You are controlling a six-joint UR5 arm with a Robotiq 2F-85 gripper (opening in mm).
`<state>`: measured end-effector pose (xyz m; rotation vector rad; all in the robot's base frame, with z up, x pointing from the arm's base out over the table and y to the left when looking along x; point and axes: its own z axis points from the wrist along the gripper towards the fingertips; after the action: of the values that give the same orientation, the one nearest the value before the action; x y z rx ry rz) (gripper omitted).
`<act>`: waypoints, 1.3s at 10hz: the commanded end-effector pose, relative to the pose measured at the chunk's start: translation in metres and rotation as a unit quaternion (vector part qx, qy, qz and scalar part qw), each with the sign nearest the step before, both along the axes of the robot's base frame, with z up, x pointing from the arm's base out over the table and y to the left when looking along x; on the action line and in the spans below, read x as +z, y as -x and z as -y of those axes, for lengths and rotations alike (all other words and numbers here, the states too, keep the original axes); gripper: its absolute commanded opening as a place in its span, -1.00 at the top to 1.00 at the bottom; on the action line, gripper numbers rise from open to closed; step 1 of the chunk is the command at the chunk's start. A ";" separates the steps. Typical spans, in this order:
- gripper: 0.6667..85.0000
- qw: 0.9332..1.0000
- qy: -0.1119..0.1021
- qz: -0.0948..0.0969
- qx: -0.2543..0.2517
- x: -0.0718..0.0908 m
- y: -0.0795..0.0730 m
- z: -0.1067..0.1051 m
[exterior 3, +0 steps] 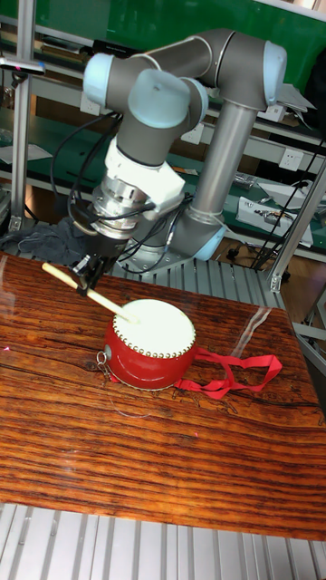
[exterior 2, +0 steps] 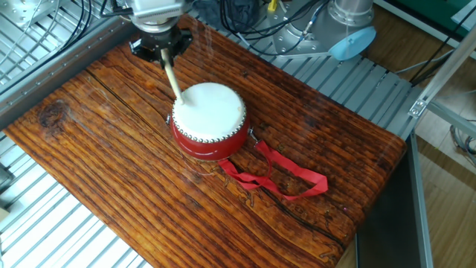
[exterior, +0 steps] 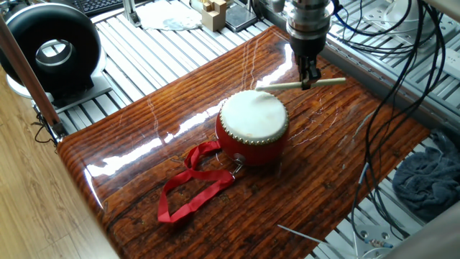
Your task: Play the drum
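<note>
The drum [exterior: 253, 119] [exterior 2: 210, 112] [exterior 3: 149, 340] stands upright near the middle of the glossy wooden tabletop [exterior: 144, 144]. It has a red body and a cream skin. Its red ribbon strap [exterior: 192, 184] [exterior 2: 286, 177] [exterior 3: 237, 370] trails loose across the wood. My gripper [exterior: 309, 78] [exterior 2: 165, 53] [exterior 3: 91, 275] hangs just beyond the drum's far rim, shut on a pale wooden drumstick [exterior: 302, 84] [exterior 2: 174, 82] [exterior 3: 91, 290]. The stick lies nearly level, and its tip reaches over the edge of the skin. I cannot tell whether the tip touches it.
A big black ring-shaped device [exterior: 50, 47] sits off the tabletop's far left corner. Small wooden blocks [exterior: 214, 13] lie behind it on the slatted frame. Black cables [exterior: 392, 79] hang to the right of the arm, above a grey cloth [exterior: 430, 180].
</note>
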<state>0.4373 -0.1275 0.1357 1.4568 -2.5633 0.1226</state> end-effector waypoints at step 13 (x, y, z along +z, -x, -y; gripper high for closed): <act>0.99 0.998 0.041 -0.027 0.036 0.010 0.016 -0.008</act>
<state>0.4225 -0.1226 0.1468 1.4996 -2.4400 0.1868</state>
